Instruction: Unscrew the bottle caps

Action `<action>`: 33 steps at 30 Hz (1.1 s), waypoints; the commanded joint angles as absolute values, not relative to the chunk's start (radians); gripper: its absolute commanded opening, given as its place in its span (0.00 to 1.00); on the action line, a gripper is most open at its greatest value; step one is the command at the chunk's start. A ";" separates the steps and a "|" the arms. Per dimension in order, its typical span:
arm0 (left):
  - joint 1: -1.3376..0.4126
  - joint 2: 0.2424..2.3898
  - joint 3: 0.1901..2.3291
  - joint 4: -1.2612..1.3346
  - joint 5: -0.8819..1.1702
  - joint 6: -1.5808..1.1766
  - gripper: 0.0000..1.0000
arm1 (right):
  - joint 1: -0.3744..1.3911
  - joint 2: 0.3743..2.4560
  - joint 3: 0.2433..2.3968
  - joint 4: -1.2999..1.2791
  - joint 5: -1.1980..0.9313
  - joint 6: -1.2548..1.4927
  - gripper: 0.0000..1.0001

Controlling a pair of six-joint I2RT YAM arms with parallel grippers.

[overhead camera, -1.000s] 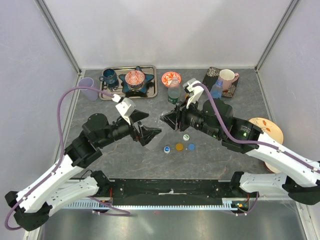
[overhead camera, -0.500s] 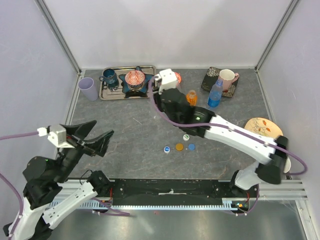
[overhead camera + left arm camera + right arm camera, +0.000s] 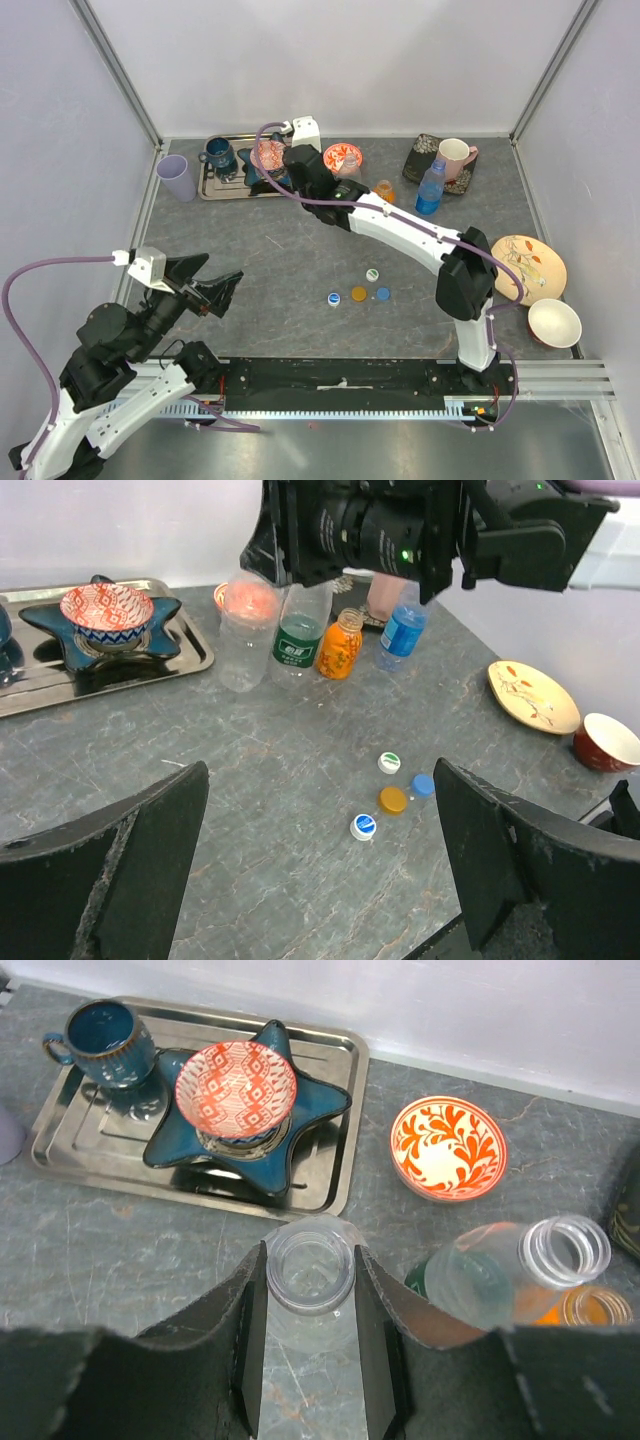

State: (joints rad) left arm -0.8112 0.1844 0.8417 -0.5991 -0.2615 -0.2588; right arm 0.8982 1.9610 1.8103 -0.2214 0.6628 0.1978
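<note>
Caps: four caps (image 3: 359, 294) lie loose in a cluster on the table (image 3: 270, 240), centre of the overhead frame, well apart from the bottles. Right tool (image 3: 309, 1255), upper centre, is clamped on an uncapped clear bottle (image 3: 310, 1282) standing just below the tray (image 3: 310, 1020). A second clear bottle (image 3: 500, 1265), orange bottle (image 3: 598, 1307) and blue bottle (image 3: 431, 187) stand to its right. Left tool (image 3: 320, 880), lower left, gapes wide and holds nothing.
</note>
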 commanded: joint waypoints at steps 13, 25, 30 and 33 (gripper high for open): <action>-0.813 0.215 0.785 -0.575 -0.264 -0.282 1.00 | 0.815 2.094 1.914 -0.242 0.592 0.296 0.00; -0.813 0.253 0.762 -0.531 -0.238 -0.279 0.99 | 0.810 2.092 1.867 -0.256 0.591 0.322 0.30; -0.813 0.256 0.752 -0.520 -0.229 -0.285 1.00 | 0.808 2.091 1.865 -0.267 0.594 0.327 0.41; -0.813 0.256 0.747 -0.522 -0.227 -0.285 1.00 | 0.807 2.091 1.868 -0.271 0.601 0.325 0.52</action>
